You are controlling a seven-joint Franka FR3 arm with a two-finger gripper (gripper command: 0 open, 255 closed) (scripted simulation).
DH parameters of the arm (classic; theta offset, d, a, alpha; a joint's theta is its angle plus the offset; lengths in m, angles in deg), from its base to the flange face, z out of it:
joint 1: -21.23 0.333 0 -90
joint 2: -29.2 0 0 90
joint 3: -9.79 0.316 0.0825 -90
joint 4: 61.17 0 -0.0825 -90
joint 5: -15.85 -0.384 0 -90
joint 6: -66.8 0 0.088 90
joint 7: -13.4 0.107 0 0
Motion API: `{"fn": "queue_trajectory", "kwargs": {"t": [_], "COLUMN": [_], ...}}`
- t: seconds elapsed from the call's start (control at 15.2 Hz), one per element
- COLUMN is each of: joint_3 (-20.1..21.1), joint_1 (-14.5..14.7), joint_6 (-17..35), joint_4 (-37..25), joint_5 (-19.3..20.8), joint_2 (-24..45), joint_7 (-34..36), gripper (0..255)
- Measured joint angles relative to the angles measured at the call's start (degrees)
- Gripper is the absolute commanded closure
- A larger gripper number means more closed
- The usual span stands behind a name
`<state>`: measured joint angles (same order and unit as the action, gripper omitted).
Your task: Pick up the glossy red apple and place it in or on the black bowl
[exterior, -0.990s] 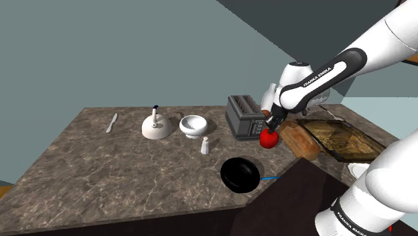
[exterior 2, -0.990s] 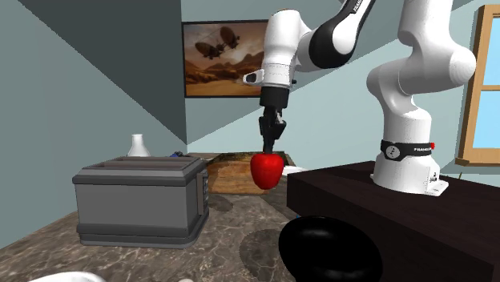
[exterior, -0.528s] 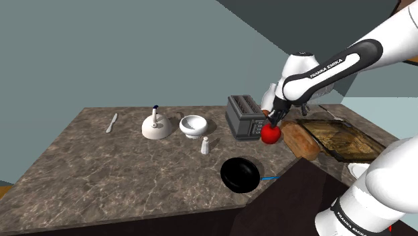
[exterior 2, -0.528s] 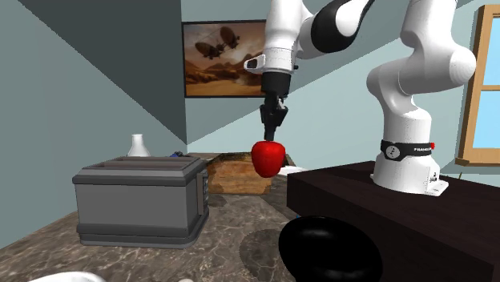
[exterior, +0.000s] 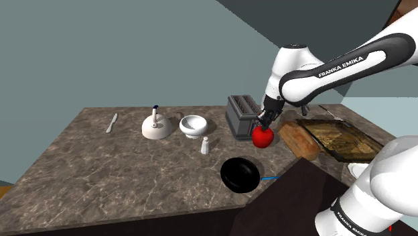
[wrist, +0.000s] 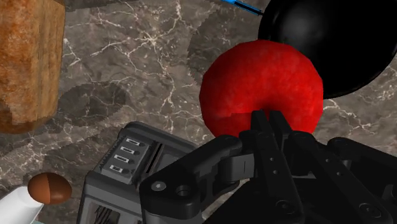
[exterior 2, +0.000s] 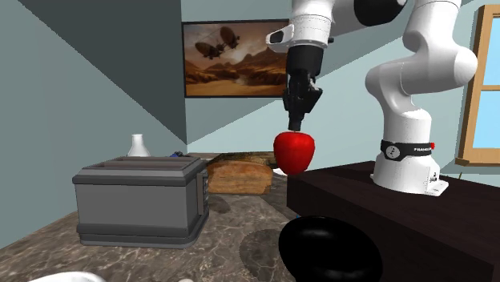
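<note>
Arm's gripper [exterior: 266, 119], right of centre in the shoulder view: fingers pinched tight on the top of the red apple [exterior: 262, 137]. The apple hangs clear above the counter [exterior: 120, 167], in front of the toaster [exterior: 242, 115]. The black bowl [exterior: 240, 174] sits lower left of it, near the counter's front edge.

Judgement: bring the apple squarely over the bowl and lower it before letting go, since the narrow top pinch may let it swing.

Apple is round and deep red, faintly mottled, with a soft sheen.

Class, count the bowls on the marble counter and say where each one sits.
2. A white bowl stands between the kettle and the toaster; the black bowl lies by the dark stand. None looks hidden.
</note>
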<state>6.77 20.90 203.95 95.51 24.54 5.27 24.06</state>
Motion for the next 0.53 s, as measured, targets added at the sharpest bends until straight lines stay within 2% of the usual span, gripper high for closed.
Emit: {"fn": "queue_trajectory", "kwargs": {"t": [0.53], "joint_3": [8.77], "joint_1": [6.43], "joint_6": [-7.01], "joint_4": [-2.46], "joint_5": [-4.68], "joint_2": [-3.6], "joint_7": [10.81], "gripper": [255]}}
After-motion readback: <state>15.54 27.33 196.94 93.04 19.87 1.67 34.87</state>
